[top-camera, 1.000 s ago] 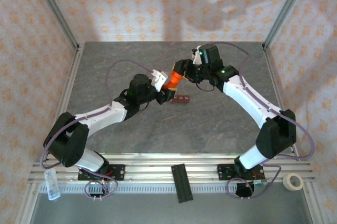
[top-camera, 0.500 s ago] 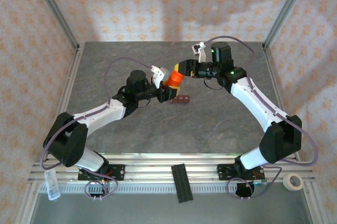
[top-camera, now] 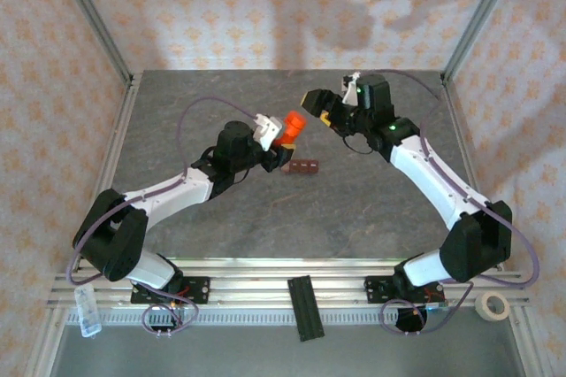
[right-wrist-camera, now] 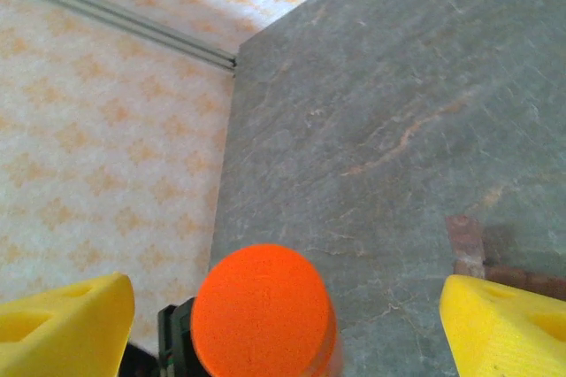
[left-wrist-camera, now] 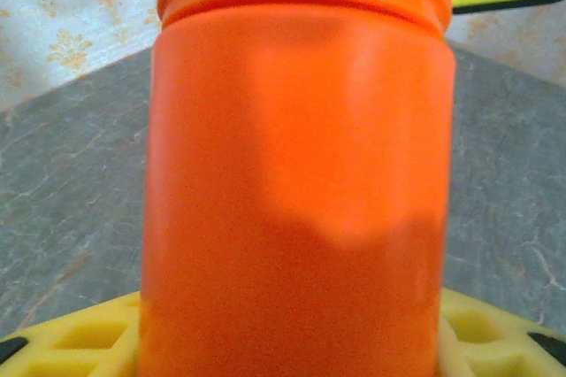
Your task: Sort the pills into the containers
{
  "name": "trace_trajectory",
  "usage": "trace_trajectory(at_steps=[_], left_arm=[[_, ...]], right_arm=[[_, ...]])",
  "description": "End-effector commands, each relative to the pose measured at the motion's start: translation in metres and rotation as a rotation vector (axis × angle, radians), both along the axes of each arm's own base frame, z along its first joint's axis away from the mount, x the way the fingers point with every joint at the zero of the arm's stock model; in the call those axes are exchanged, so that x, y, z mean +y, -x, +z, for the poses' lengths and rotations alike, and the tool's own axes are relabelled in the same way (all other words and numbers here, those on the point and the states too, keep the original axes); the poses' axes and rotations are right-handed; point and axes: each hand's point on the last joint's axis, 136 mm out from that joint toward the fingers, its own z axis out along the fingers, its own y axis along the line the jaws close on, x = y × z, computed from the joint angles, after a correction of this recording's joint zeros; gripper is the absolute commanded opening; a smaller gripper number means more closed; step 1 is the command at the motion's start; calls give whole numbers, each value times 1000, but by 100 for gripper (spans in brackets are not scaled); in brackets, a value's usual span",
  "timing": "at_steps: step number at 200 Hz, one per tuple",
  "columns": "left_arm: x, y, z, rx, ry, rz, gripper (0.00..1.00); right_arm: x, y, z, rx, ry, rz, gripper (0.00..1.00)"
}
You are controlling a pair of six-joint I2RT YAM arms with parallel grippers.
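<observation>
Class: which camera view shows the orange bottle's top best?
Right wrist: the orange bottle points at the lens, round top whole. Left wrist shows its side, close and blurred; top external shows it small, in the left gripper.

The left arm (top-camera: 168, 193) and right arm (top-camera: 426, 173) had white shells between black joints, purple cables (top-camera: 184, 125) looping alongside (green lights (top-camera: 389, 126) glowed on the right one). The right pincer (right-wrist-camera: 283, 319) had yellow fingers (right-wrist-camera: 508, 324).
</observation>
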Motion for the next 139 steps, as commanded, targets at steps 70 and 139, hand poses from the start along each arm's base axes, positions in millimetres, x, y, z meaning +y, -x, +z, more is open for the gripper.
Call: trace_trajectory(at_steps=[70,139], left_arm=[[-6,-4,9,-67,-43,5,0],[-12,-4,10,-60,-32,-7,0]], right_arm=[[28,0,-16,69,-11,-2,85],[40,3,-14,71,-27,40,67]])
